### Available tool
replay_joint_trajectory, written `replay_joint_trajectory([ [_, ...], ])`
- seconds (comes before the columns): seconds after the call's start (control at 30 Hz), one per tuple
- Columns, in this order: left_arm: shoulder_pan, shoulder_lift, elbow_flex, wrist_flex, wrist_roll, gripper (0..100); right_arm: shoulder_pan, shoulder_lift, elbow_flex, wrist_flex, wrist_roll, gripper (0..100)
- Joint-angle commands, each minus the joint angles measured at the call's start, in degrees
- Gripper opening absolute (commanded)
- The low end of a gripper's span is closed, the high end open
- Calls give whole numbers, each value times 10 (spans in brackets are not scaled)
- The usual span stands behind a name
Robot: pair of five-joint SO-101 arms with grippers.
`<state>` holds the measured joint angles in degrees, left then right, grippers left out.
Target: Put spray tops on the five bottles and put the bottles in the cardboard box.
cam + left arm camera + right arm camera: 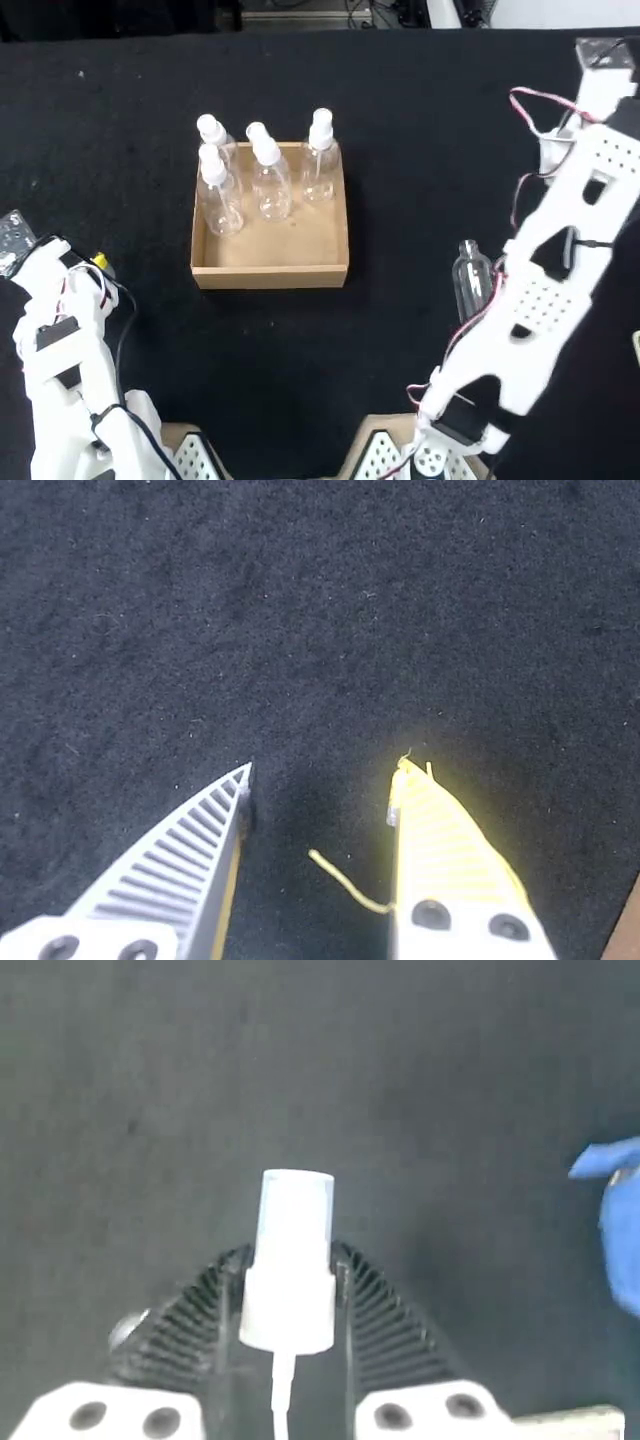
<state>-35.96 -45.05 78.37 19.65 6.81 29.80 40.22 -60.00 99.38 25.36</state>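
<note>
The cardboard box point(270, 273) sits mid-table in the high view, with several clear bottles point(272, 182) standing upright in its far half, each with a white spray top. One clear bottle without a top point(472, 278) stands on the black cloth right of the box, close beside the right arm point(560, 260). My right gripper point(290, 1256) is shut on a white spray top point(290, 1290), its tube running back between the fingers. My left gripper point(326, 770) hangs open over bare black cloth with nothing between its fingers; the left arm point(60, 330) is at the table's near left.
Black cloth point(420, 120) covers the whole table. The near half of the box floor point(275, 245) is bare. A blue object point(615, 1220) shows at the edge of the right wrist view. Red and white cables point(535, 110) loop off the right arm.
</note>
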Motion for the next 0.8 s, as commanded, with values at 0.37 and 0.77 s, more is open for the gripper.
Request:
replay_joint_trajectory([
  [0.37,0,-17,-10,-12,-4,202,-185,-661,811,-206,-5,10],
  [0.77,0,-17,-10,-12,-4,202,-273,-836,1160,-429,-50,16],
])
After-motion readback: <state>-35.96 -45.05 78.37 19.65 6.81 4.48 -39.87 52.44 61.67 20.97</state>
